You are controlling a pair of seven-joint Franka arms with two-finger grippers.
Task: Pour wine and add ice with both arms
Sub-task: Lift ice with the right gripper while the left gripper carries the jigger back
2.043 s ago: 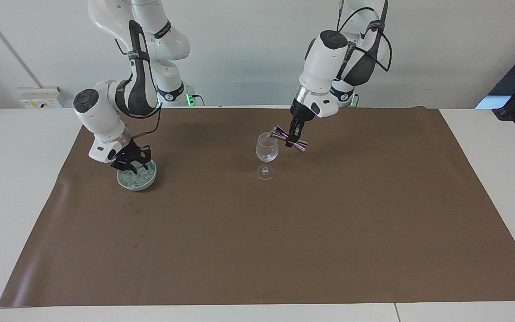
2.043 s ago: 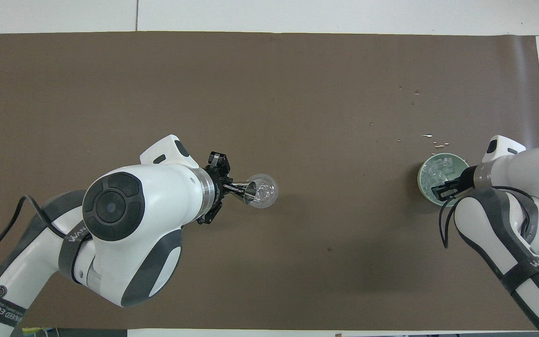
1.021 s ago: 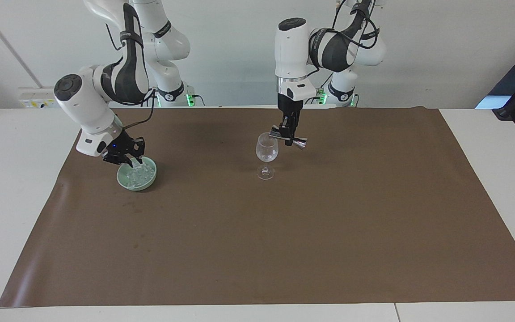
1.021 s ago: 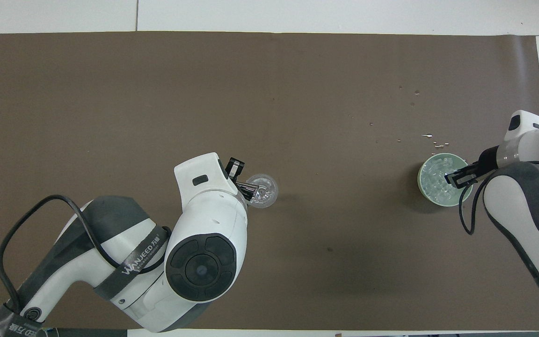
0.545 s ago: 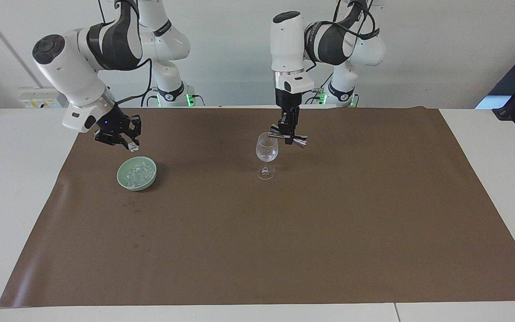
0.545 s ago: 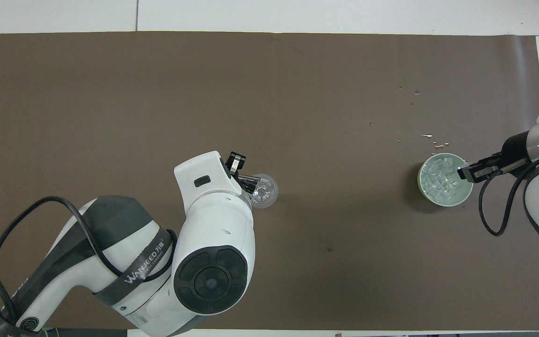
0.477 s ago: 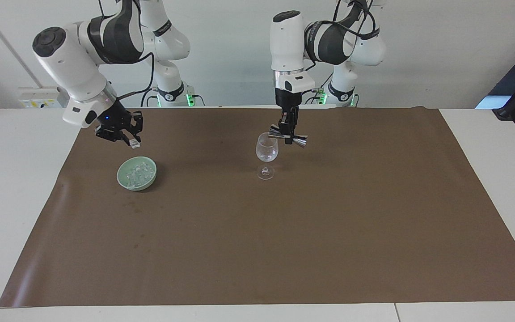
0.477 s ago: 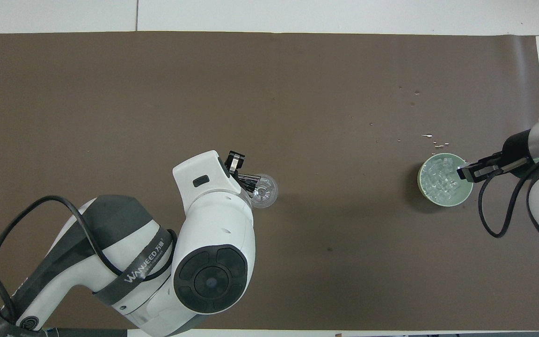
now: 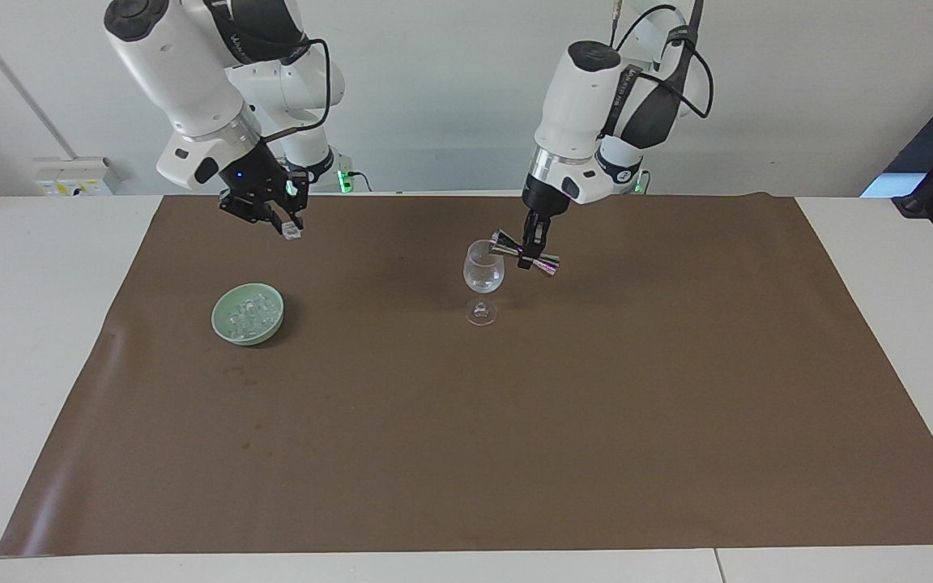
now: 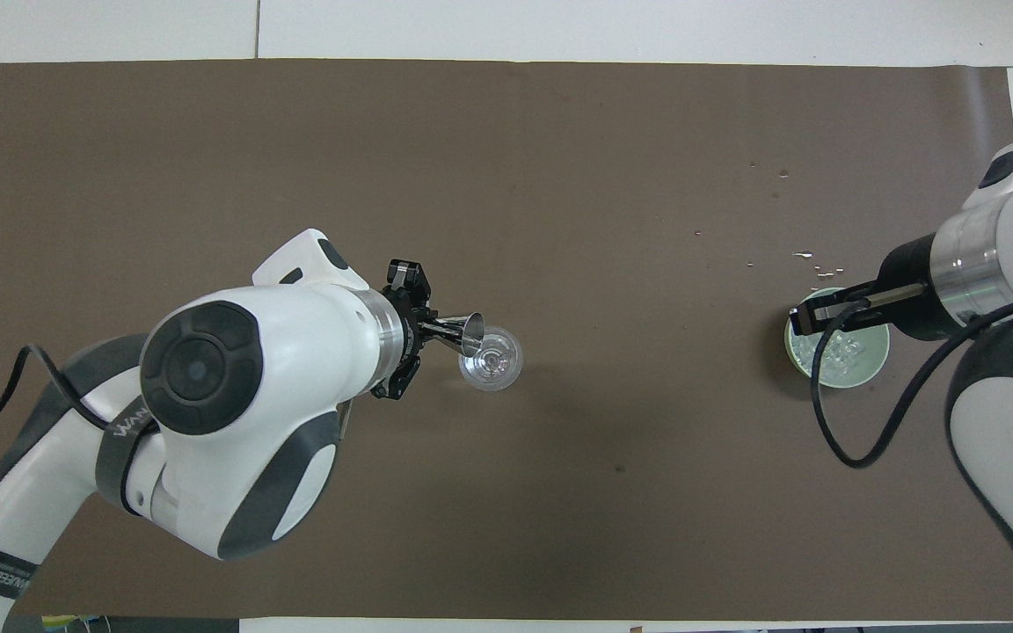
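A clear stemmed glass (image 9: 483, 274) (image 10: 491, 359) stands mid-mat. My left gripper (image 9: 528, 251) (image 10: 436, 330) is shut on a metal jigger (image 9: 543, 263) (image 10: 469, 332), which is tilted with one end at the glass's rim. Any wine is hidden from view. A pale green bowl (image 9: 227, 330) (image 10: 871, 367) holding ice (image 9: 246, 316) sits toward the right arm's end. My right gripper (image 9: 290, 231) (image 10: 804, 318) hangs high over the bowl's rim on the glass's side, shut on one ice cube (image 9: 294, 234).
A brown mat (image 9: 515, 421) covers most of the white table. Small wet drops (image 10: 810, 259) lie on the mat just farther from the robots than the bowl. Nothing else stands on the mat.
My right gripper has risen out of the bowl with an ice cube and swung toward the glass. The jigger stays tilted at the glass's rim.
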